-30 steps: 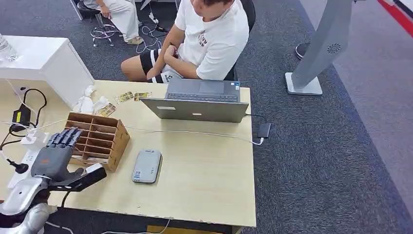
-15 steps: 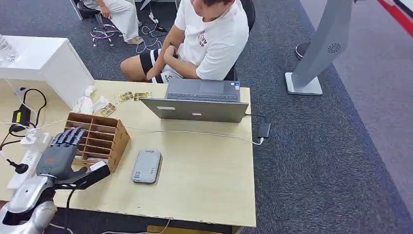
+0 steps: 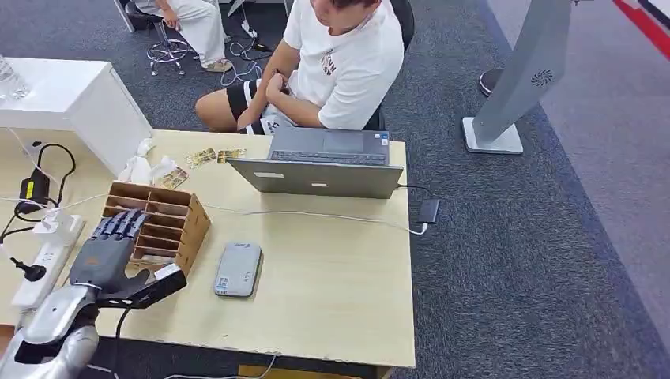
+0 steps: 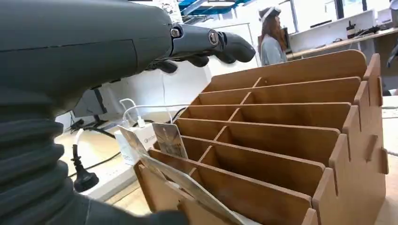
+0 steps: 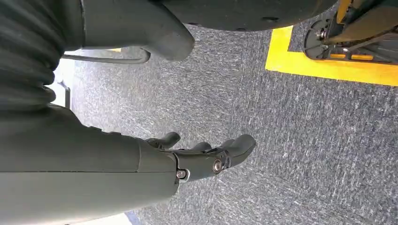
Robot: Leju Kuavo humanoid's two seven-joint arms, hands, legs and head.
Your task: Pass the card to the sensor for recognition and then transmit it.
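A wooden card rack (image 3: 167,223) with several slots stands at the table's left. My left hand (image 3: 108,255) hovers over the rack's near left corner, fingers stretched out and thumb spread toward the sensor, holding nothing. In the left wrist view the fingers (image 4: 212,42) reach above the rack (image 4: 281,122), and cards (image 4: 169,139) lean in its nearest slots. The grey card sensor (image 3: 238,268) lies flat on the table to the right of the rack. My right hand (image 5: 202,158) hangs beside my body over grey carpet, fingers loosely apart and empty.
A half-open laptop (image 3: 320,166) sits at the table's far edge with a person in a white shirt (image 3: 344,63) seated behind it. Loose cards (image 3: 202,158) and white items lie beyond the rack. A power strip (image 3: 43,264) and cables lie left; a white cable (image 3: 316,215) crosses the table.
My left hand has slid a little to the right and nearer along the rack's near left side. The sensor, rack and laptop have not moved.
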